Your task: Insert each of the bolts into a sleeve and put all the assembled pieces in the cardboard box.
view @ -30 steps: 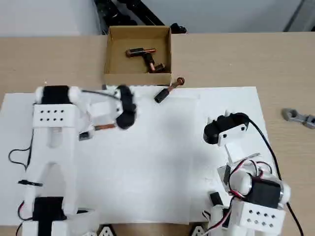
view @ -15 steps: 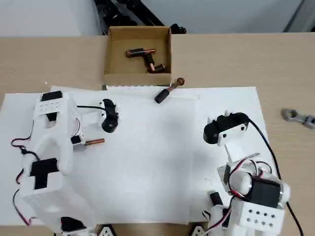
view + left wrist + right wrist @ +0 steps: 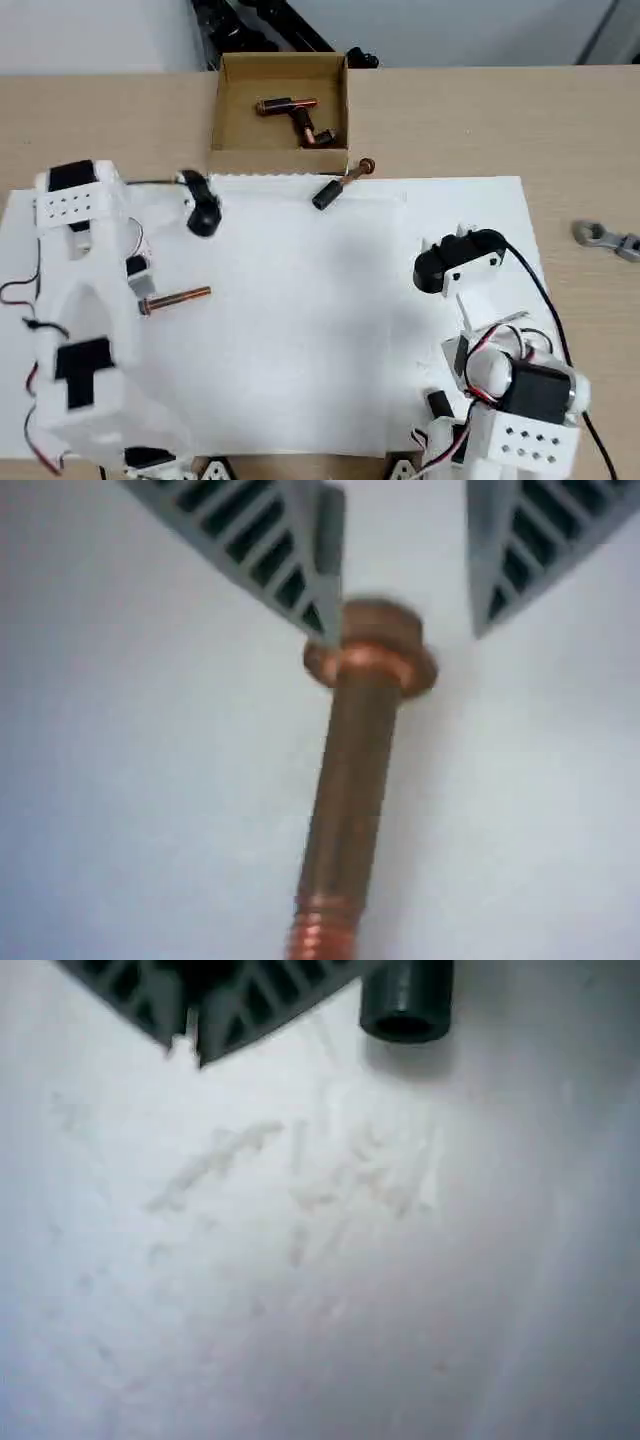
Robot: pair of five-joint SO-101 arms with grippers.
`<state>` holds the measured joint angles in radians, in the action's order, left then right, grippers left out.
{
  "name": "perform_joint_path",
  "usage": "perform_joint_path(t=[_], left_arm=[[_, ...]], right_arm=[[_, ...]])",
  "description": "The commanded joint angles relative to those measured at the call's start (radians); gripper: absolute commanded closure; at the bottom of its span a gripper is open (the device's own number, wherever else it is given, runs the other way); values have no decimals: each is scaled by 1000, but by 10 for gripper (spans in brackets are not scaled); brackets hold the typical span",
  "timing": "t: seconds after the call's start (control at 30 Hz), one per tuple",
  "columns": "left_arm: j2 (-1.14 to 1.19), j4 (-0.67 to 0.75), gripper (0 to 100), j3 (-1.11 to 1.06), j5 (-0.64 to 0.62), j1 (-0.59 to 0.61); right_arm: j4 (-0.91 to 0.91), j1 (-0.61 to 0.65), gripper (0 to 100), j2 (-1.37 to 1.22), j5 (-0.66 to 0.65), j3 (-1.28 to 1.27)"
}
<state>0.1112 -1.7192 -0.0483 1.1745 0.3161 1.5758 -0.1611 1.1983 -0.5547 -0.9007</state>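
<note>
A copper bolt (image 3: 176, 297) lies flat on the white mat (image 3: 330, 330) at the left. In the left wrist view the bolt (image 3: 355, 780) has its flanged head between the two grey fingers of my left gripper (image 3: 400, 625), which is open. From above, the left gripper (image 3: 140, 290) sits at the bolt's head end. A dark sleeve with a copper bolt in it (image 3: 338, 187) lies at the mat's far edge, just in front of the cardboard box (image 3: 280, 160). My right gripper (image 3: 450, 262) hovers over the mat's right side, shut and empty (image 3: 190, 1045), with a dark sleeve nearer the front edge.
The box holds assembled bolt-and-sleeve pieces (image 3: 295, 112). A metal wrench (image 3: 603, 237) lies on the wooden table to the right of the mat. The left arm's white body (image 3: 80, 300) covers the mat's left edge.
The left arm has swung left and slightly toward the far edge. The bolt has shifted down and left on the mat. The right arm has stayed still.
</note>
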Motion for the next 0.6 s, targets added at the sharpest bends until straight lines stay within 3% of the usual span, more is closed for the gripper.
perform_joint_path(t=[0.0, 0.13, 0.33, 0.57], left_arm=[[-164, -32, 913, -5, -305, -25], [-180, -28, 913, -77, -842, -57], [-127, 92, 912, -81, -1471, 37], [-117, 89, 784, -120, -1494, 81]], right_arm=[[-13, -10, 991, -1, 8, 3], [-13, -10, 991, 2, 8, 3], [-16, -10, 991, 4, 9, 3], [-16, -10, 991, 4, 9, 3]])
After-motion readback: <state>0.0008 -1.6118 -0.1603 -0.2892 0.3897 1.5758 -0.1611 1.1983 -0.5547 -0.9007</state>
